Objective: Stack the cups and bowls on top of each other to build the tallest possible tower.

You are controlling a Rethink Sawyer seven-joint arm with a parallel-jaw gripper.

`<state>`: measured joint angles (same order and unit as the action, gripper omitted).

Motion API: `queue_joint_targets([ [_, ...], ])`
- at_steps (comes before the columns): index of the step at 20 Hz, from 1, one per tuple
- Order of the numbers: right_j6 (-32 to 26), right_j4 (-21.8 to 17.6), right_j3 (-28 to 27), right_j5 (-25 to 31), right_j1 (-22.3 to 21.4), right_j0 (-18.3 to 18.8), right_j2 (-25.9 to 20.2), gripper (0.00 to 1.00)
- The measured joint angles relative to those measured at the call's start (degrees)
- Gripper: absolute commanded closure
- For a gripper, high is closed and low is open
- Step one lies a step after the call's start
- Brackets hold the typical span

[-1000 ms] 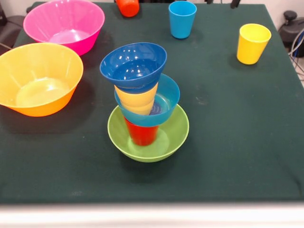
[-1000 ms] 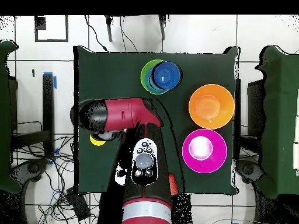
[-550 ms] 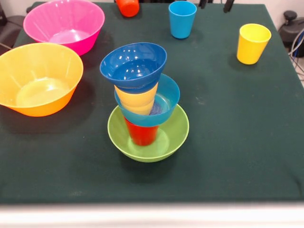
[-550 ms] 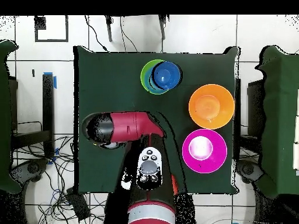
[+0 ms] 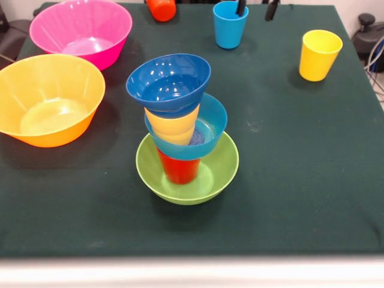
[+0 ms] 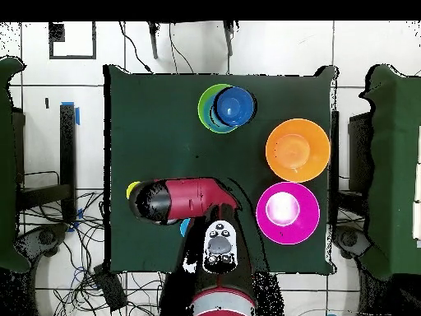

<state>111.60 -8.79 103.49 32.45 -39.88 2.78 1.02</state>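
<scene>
Landmark = green bowl [image 5: 187, 174], nearest piece, sitting on the dark green surface [image 5: 288, 180].

Tower [image 5: 180, 120] built in green bowl: red cup [image 5: 179, 170] inside it, light blue bowl [image 5: 207, 129] on top of that, a yellow cup [image 5: 172, 127] in the lt blue bowl, dark blue bowl [image 5: 169, 82] topmost. Whole column leans left.

Left of green bowl, apart: yellow-orange bowl [image 5: 48, 99], upright. Beyond that, pink bowl [image 5: 81, 30], just beside it.

Far right of green bowl: 2nd yellow cup [image 5: 319, 55], upright, alone.

Farthest back: light blue cup [image 5: 229, 25], upright; orange cup [image 5: 162, 9] at top edge, partly cut off.

Hand [image 5: 257, 8]: two dark tips spread apart, open, holding nothing; left tip at lt blue cup's rim, right tip just beside cup.
</scene>
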Motion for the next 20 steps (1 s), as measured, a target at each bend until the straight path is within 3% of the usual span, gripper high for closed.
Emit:
queue_joint_targets([
  [11, 0.0, -2.4, 9.2, -1.9, -3.8, 3.2, 0.1, 0.0],
  [20, 0.0, -3.1, 12.3, -8.0, -3.4, 1.9, 1.2, 0.0],
])
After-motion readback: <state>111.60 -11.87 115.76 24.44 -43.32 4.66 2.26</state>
